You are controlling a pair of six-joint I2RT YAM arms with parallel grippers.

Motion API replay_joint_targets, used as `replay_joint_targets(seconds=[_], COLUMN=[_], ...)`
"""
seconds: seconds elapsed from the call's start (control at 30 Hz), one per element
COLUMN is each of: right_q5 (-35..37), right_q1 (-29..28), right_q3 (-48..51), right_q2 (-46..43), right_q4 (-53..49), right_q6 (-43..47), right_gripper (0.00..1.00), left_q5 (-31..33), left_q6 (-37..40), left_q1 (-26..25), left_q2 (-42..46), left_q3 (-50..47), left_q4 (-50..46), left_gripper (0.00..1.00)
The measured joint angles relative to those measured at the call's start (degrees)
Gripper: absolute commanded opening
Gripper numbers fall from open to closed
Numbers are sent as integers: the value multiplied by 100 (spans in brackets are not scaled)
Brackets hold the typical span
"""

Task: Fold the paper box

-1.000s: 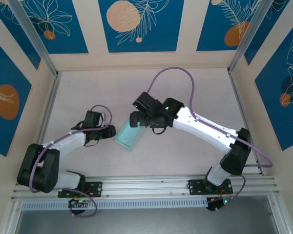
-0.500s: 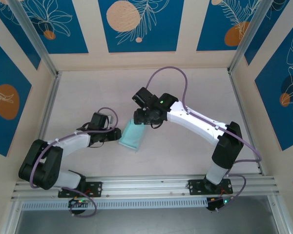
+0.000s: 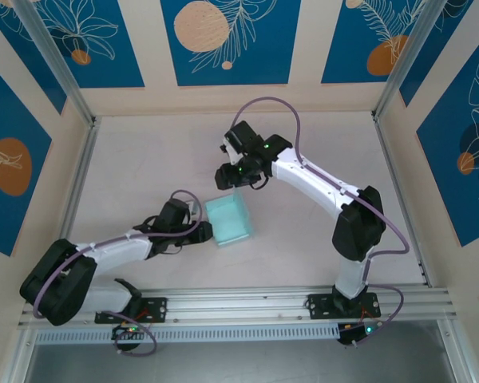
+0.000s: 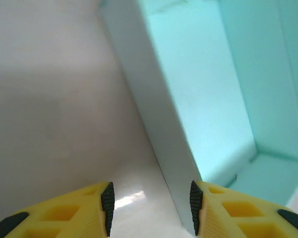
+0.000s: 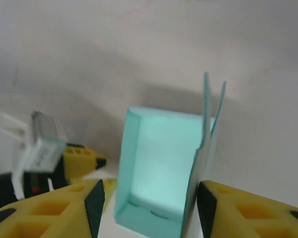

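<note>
Blue-patterned wall panels [image 3: 223, 40] enclose a pale tabletop [image 3: 144, 159]. The paper box [image 3: 230, 222] sits open-topped near its middle, somewhat closer to the near edge, with one side's flaps standing up. The left gripper [image 4: 151, 196] lies low at the box's left side. Its jaws are partly apart and straddle that wall without pinching it, probably to steady it for folding. The right gripper [image 5: 149, 198] hovers at the far side, moderately spread and holding nothing, seemingly lined up with the upright flaps.
</note>
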State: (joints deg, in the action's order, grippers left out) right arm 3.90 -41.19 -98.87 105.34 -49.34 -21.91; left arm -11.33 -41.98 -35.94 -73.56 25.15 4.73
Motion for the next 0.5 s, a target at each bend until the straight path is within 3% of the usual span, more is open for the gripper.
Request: replay_joint_targets(seconds=[0.27,0.5], right_q5=[-57,1211], right_q1=[407,772], right_q3=[-1141,-1392], right_q2=[549,-44], right_q4=[-269,-905], right_q6=[634,203], right_gripper=[72,72], left_q5=[444,682], left_q6=[-553,-588], left_q1=[-1123,-1449], left_q2=[-317,-402], left_q3=[4,57], left_q4=[772,1027], left_gripper=[48,50])
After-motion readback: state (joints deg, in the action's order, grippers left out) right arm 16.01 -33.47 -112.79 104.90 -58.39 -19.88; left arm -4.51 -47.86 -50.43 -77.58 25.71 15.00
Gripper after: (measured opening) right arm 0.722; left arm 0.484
